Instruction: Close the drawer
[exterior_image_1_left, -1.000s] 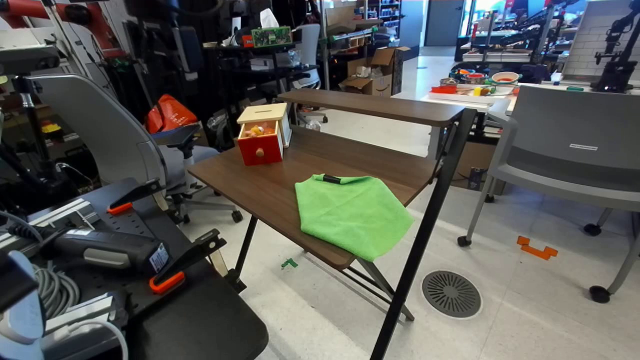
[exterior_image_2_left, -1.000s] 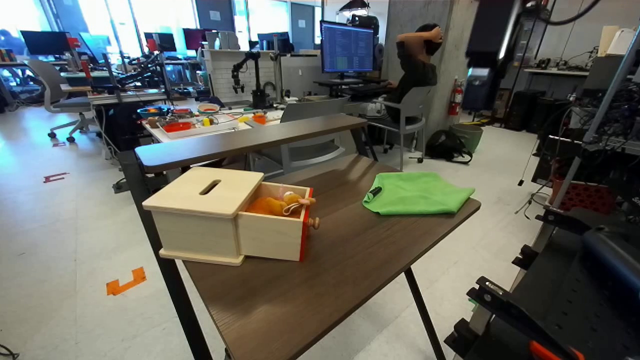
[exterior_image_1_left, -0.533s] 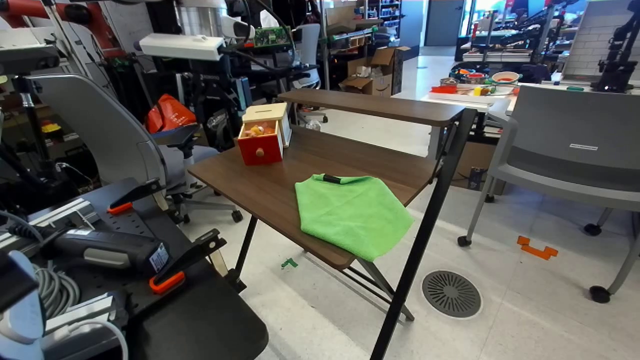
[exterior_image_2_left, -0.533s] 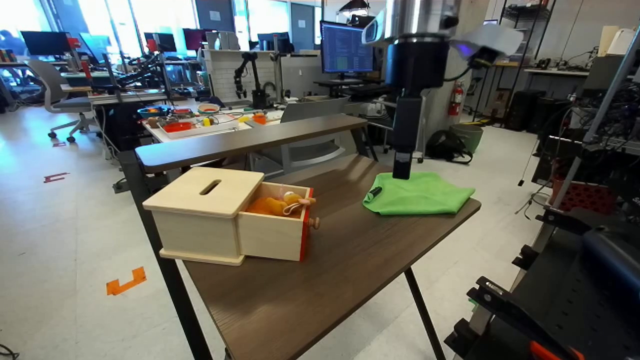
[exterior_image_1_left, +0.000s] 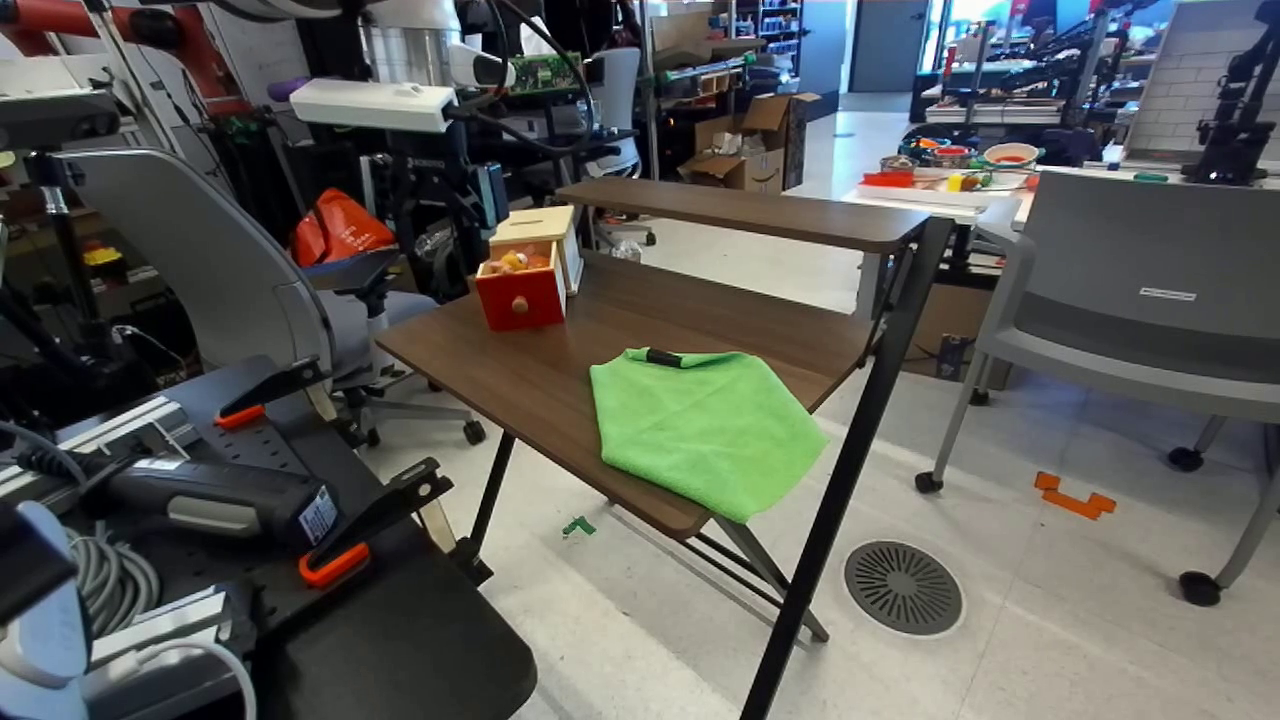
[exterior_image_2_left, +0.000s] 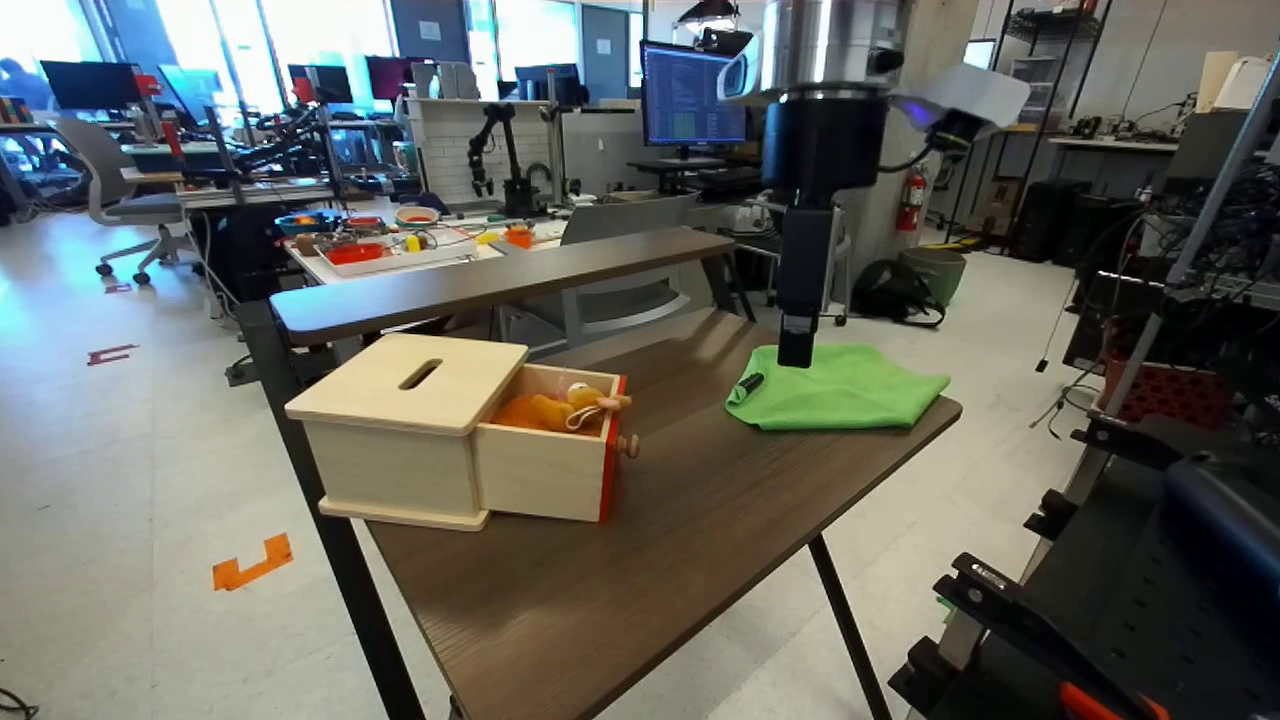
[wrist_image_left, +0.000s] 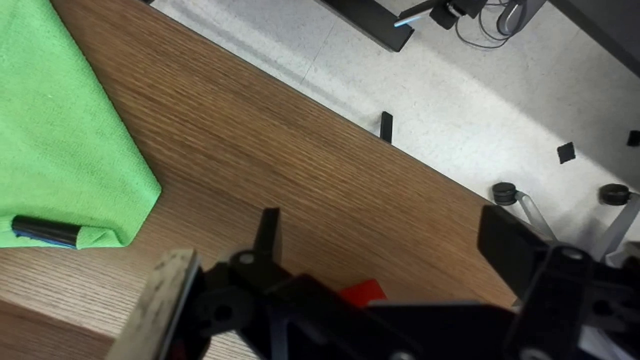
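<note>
Our gripper (wrist_image_left: 382, 231) is spread wide, and left of it in an exterior view we've got the drawer (exterior_image_2_left: 545, 475) sticking out.

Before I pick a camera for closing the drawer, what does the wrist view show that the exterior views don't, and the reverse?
Only the wrist view: a thin blue streak along the black pen.
Only the exterior views: the drawer plainly pulled out, its knob, the orange toy inside.
Both: green cloth, that pen, brown desk, gripper (open, by the wrist view); the wrist view's red patch is probably the drawer's front.
</note>
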